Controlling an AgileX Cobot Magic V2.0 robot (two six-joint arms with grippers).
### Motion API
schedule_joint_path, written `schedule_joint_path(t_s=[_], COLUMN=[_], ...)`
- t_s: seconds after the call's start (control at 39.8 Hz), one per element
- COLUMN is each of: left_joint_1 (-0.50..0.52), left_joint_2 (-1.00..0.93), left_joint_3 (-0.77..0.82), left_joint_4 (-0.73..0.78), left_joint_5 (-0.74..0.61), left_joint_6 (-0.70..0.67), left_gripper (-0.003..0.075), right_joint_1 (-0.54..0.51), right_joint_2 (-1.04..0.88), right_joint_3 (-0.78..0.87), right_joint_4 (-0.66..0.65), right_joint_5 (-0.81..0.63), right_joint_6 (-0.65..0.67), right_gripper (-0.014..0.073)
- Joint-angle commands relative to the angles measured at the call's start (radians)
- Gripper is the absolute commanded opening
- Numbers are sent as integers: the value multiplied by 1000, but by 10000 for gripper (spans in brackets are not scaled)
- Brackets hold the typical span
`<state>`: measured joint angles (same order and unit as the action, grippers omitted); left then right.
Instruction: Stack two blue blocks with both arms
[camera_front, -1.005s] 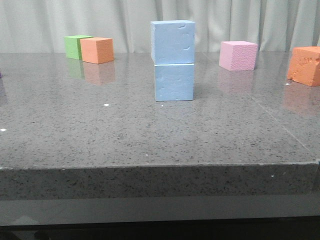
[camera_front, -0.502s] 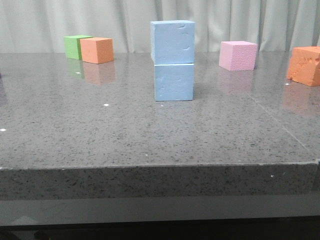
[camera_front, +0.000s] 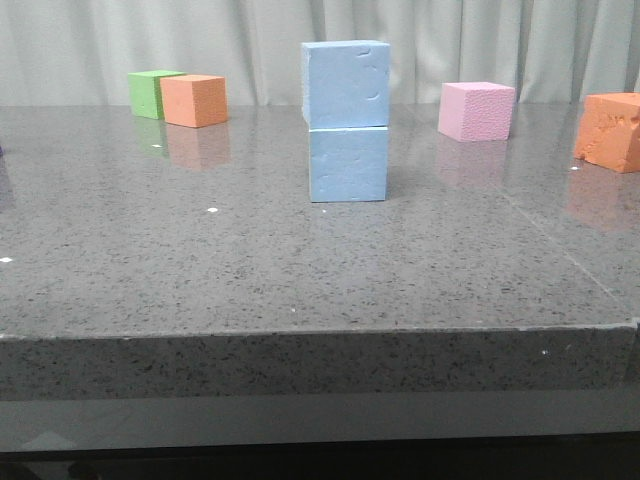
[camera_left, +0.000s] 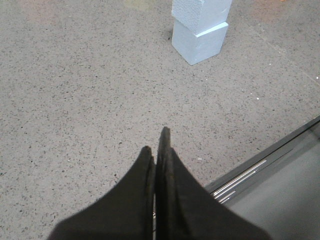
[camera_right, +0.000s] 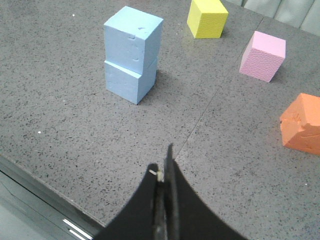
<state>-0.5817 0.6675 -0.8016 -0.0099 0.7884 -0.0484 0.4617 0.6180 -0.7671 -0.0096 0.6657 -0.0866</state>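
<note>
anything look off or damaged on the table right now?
The orange cube at the right edge looks chewed up: ragged, gouged faces. The upper blue block sits slightly offset and twisted on the lower blue block, but rests flat. Nothing spilled.

no visible change, scene static

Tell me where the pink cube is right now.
In the front view the pink cube sits at the far right of the table, between the stacked blue blocks and a dented orange cube.
</note>
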Motion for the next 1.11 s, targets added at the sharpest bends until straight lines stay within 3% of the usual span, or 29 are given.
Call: schedule_joint_path(t_s=[0.0, 0.25, 0.5, 0.68, 0.83, 1.08], left_joint_1=[1, 2, 248, 424, 514, 576], left_joint_2=[-2, -36, -237, -441, -565, -689], left_joint_3=[-27, 12, 249, 502, 679, 812], left_joint_4=[-1, 10, -29, -29, -46, -46], left_joint_5=[-78, -126, -396, -633, -770, -872], left_joint_6=[-12, -12, -12, -12, -12, -12], left_gripper=[-20, -20, -20, -20, -20, -20], right_joint_1=[-4, -4, -4, -4, -4, -4], right_joint_2=[-1, -1, -1, -1, -1, -1], right_joint_3=[-22, -22, -22, -22, -22, -22], right_joint_4=[-1, -1, -1, -1, -1, -1], right_joint_5=[-68, -68, -68, -68, -68, -68], right_joint_6=[-8, -8, -8, -8, -8, -8], right_gripper=[-68, -68, -68, -68, -68, -68])
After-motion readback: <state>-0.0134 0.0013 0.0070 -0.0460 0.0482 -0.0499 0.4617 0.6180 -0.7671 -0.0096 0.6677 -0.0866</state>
